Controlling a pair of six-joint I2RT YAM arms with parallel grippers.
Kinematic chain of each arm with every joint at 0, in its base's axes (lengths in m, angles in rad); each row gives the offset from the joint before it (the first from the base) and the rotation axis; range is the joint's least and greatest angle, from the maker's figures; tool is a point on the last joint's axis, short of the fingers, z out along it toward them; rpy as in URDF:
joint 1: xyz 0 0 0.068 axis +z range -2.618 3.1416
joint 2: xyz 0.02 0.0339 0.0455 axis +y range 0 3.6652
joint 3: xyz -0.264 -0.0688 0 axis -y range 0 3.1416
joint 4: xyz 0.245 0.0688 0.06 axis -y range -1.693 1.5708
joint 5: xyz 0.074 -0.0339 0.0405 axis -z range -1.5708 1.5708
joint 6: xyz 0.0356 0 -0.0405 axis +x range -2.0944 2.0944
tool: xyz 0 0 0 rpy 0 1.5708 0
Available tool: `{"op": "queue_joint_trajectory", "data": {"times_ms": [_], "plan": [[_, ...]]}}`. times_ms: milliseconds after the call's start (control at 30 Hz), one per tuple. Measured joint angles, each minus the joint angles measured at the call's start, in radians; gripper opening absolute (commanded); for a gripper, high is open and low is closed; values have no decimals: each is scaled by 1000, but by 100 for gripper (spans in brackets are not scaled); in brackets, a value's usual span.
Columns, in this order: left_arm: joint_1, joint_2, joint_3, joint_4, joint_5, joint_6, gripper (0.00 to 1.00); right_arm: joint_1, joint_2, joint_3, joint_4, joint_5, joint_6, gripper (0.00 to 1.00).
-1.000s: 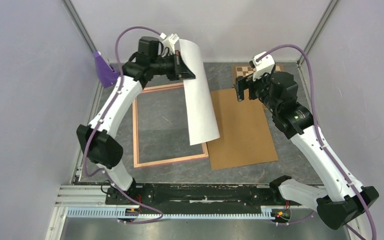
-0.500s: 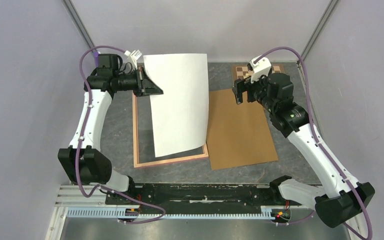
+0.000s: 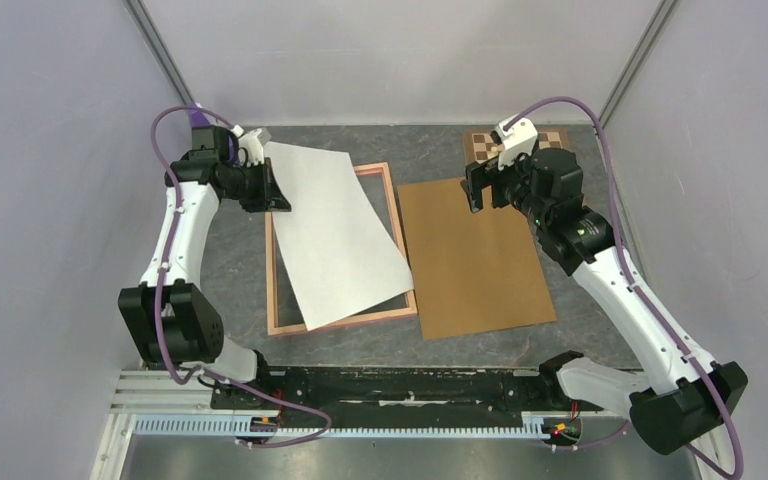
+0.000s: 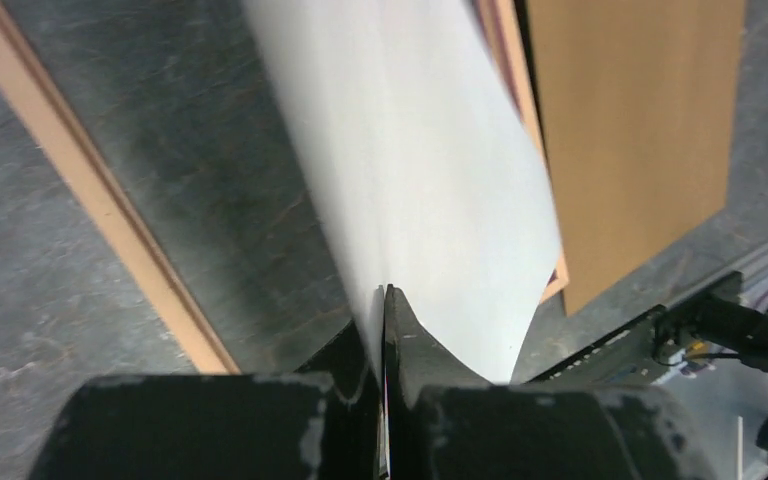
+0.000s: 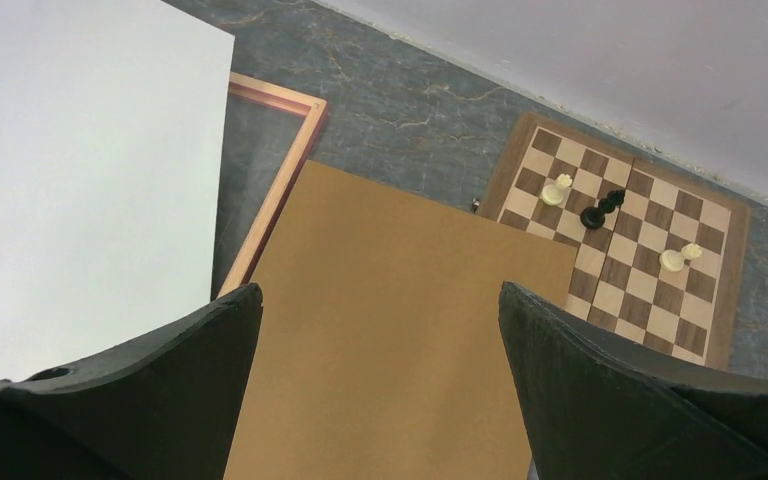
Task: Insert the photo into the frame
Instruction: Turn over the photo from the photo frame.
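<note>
The left tool is clamped shut on the photo, pinching the sheet's left edge between its black fingers. Only the photo's plain white back shows; the printed side faces down and cannot be seen. The sheet lies slanted across the frame, which rests flat on the grey tabletop. The photo's far right corner reaches past the frame's far rail, its right corner sits over the right rail, and its near corner comes down onto the near rail. From the left wrist view the sheet bows away from the fingers, so the pinched edge looks raised off the tabletop. Whether the rest lies flat I cannot tell.

A brown board lies just to the right of the frame, its near left corner right by the frame's near right corner.

The right tool hangs above the board's far edge with its jaws spread wide and nothing between them. Beyond it, at the far right, sits a chessboard with a few pieces on it.
</note>
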Motion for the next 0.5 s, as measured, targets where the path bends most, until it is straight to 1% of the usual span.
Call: {"op": "queue_joint_trajectory", "data": {"times_ms": [233,500], "plan": [[40,20,6,-10,-48,42,2,0,2,-11,0,-1,0,91],[40,45,90,-52,-83,100,2,0,7,-14,2,-3,0,91]]}}
